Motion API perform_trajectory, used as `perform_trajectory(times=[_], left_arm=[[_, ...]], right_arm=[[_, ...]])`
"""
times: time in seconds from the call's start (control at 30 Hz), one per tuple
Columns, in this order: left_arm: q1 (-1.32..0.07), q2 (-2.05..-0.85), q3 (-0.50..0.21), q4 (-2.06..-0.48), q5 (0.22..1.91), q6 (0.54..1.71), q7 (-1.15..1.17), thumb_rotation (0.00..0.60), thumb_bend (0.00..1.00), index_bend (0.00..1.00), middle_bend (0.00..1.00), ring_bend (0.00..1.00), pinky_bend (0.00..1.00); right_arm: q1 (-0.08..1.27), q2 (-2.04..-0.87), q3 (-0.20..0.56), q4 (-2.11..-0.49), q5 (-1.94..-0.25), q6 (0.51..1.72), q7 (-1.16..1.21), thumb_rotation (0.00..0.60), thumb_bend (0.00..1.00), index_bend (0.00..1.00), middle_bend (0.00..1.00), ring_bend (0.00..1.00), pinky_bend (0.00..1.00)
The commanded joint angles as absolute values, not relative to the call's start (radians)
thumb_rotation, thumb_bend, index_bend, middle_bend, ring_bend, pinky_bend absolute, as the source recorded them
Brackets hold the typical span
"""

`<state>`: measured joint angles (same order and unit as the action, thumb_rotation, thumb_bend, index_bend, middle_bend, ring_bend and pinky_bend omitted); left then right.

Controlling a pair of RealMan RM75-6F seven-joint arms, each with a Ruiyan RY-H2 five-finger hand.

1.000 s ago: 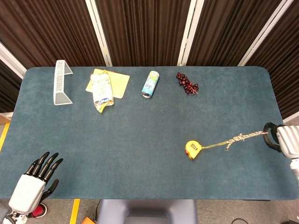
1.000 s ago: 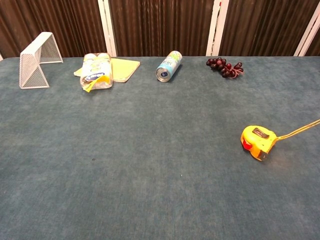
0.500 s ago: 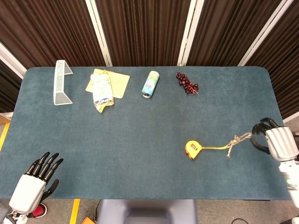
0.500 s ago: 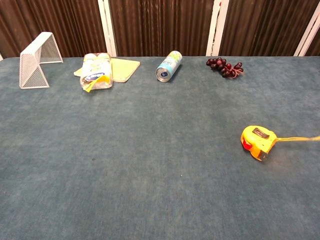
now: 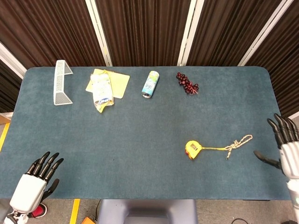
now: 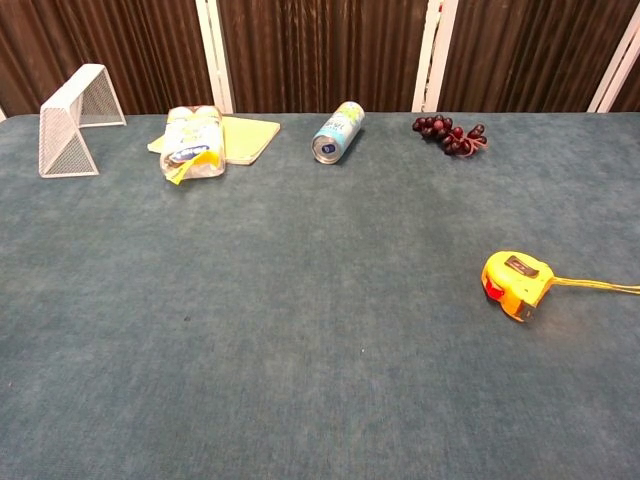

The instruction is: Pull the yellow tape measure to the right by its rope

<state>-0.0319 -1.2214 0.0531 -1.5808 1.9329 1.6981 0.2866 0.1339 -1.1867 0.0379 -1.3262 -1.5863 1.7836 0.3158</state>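
Observation:
The yellow tape measure (image 5: 192, 149) (image 6: 515, 283) lies on the blue table right of centre. Its thin yellow cord runs right to a knotted pale rope (image 5: 238, 143), which lies slack on the cloth. My right hand (image 5: 286, 149) hovers at the table's right edge, fingers spread, apart from the rope and holding nothing. My left hand (image 5: 33, 183) stays off the near left corner, fingers spread and empty. The chest view shows neither hand, only the tape measure and the start of its cord (image 6: 600, 286).
Along the far edge stand a white wire goal (image 5: 60, 84), a snack bag on a yellow pad (image 5: 103, 88), a lying can (image 5: 150, 84) and a bunch of dark grapes (image 5: 187, 84). The table's right edge (image 5: 276, 107) is close to my right hand.
My right hand let go of the rope, spread its fingers and drew back to the right. The rope dropped slack onto the table. The tape measure stayed where it was.

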Motion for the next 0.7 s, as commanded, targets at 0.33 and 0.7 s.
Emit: perform_trajectory(times=[0.33,0.7], left_arm=[[-0.016,-1.238,0.04,-1.582,1.907,1.71,0.321,0.6,0.37,0.15,0.1,0.07,0.27],[-0.01,-1.238,0.043,-1.573,1.921,1.729,0.314,0.6,0.37,0.15,0.1,0.07,0.27]], right_arm=[[-0.051,-1.131,-0.062,-1.47,-1.644,1.863,0.142,0.6,0.0,0.0,0.0,0.0,0.04],[-0.06,-1.119,-0.069,-1.475,-1.676,1.811,0.115,0.6,0.0,0.0,0.0,0.0,0.07]])
